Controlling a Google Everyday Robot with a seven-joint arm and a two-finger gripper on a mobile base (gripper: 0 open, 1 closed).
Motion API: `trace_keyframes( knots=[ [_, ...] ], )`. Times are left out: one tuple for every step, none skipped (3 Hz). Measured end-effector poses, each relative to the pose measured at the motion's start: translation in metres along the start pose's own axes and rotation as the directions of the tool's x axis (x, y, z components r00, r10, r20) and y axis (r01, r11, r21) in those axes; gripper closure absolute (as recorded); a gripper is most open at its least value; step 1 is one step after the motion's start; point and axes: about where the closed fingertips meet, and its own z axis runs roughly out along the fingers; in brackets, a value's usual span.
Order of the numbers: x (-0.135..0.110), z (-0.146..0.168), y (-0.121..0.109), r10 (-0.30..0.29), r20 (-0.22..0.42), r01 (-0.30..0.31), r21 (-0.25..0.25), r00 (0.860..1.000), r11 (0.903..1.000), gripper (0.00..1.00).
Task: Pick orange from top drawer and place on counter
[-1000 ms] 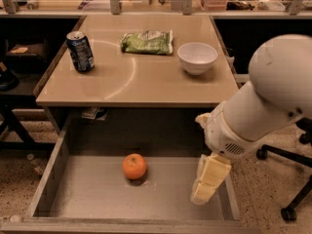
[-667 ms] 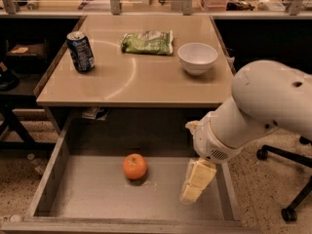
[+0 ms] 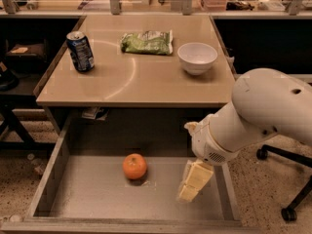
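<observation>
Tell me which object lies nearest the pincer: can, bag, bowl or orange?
The orange, the only one in the top drawer, where the pincer hangs beside it. The can, bag and bowl sit on the counter.

Warm, dim overhead light washes the counter (image 3: 146, 82), a soft sheen at frame centre; the top drawer (image 3: 97, 199) lies shaded, the orange (image 3: 134, 165) casting a small shadow, the gripper (image 3: 194, 182) pale at lower right.
</observation>
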Motion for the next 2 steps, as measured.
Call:
trace_keyframes(
  knots=[
    [-0.004,0.025,-0.002,-0.001,0.048,0.0,0.025,0.999,0.9997,0.0],
    [-0.007,0.078,-0.018,0.01,0.069,-0.016,0.076,0.998,0.997,0.0]
  ],
)
